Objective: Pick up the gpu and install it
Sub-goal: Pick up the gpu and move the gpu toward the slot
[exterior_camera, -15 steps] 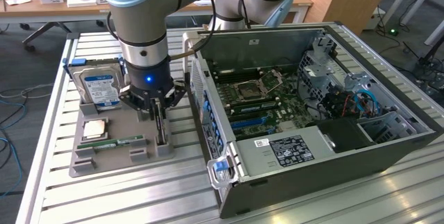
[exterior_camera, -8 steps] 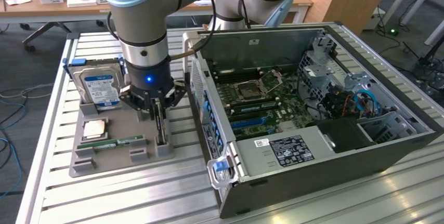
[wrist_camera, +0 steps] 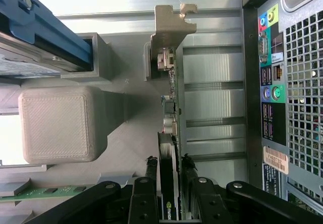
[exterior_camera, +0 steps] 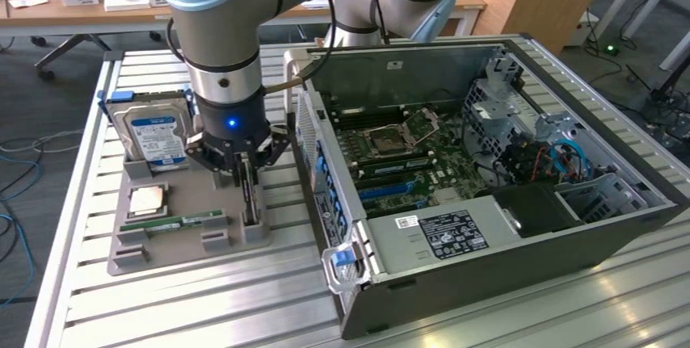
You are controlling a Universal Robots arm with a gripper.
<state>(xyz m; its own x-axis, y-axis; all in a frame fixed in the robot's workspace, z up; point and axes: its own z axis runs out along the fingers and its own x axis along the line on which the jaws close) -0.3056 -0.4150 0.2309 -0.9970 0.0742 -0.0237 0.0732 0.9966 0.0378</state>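
Observation:
The gpu (exterior_camera: 250, 203) stands on edge in a slot of the grey holder tray (exterior_camera: 178, 190), at the exterior view's left of the open computer case (exterior_camera: 485, 178). In the wrist view the gpu (wrist_camera: 170, 108) is a thin dark board with a pale metal bracket (wrist_camera: 171, 19) at its far end. My gripper (exterior_camera: 246, 172) has come straight down over it. The black fingers (wrist_camera: 150, 176) sit against both faces of the card near its top edge, so my gripper (wrist_camera: 169, 183) is shut on it. The card's lower edge still rests in the tray.
On the same tray are a silver hard drive (exterior_camera: 157, 138) standing upright, a square processor chip (exterior_camera: 148, 200) and a green memory stick (exterior_camera: 173, 224). The case's rear panel with ports (wrist_camera: 275, 82) lies close beside the card. The motherboard (exterior_camera: 405, 158) lies exposed inside the case.

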